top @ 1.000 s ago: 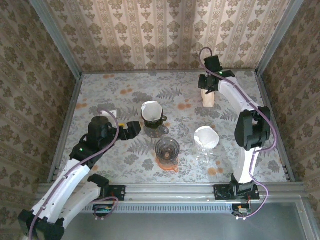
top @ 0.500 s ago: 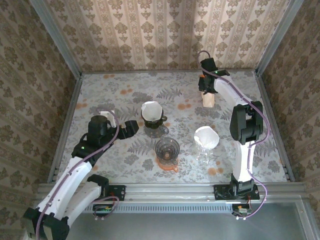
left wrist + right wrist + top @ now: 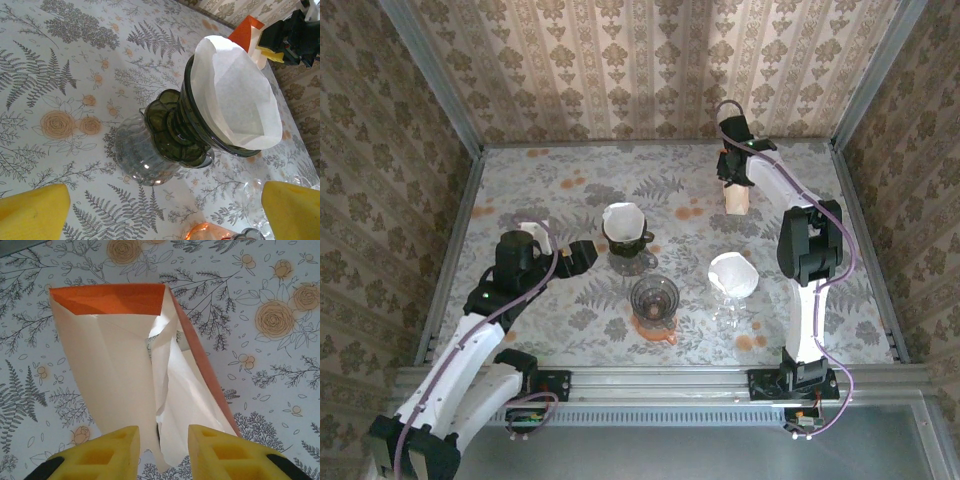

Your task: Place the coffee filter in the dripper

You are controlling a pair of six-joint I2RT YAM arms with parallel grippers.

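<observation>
Right hand [image 3: 162, 447] at the filter pack [image 3: 110, 365], grip I cannot tell; my left hand [image 3: 162, 207] gapes, released, facing the dripper [image 3: 185, 135].

The floral worktop [image 3: 570, 190] bears a glass base [image 3: 135, 155] under the dripper [image 3: 172, 130], a paper bag [image 3: 115, 370], a glass cup [image 3: 654, 298] and a filter-topped glass [image 3: 732, 282]

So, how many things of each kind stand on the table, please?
Drippers: 3 (green dripper, clear dripper, empty dripper)
Paper filters seated in drippers: 2 (green dripper's filter, clear dripper's filter)
Filter pack: 1
Glass carafe: 1
White thing by the left arm, kind unclear: 1
Total: 8
</observation>
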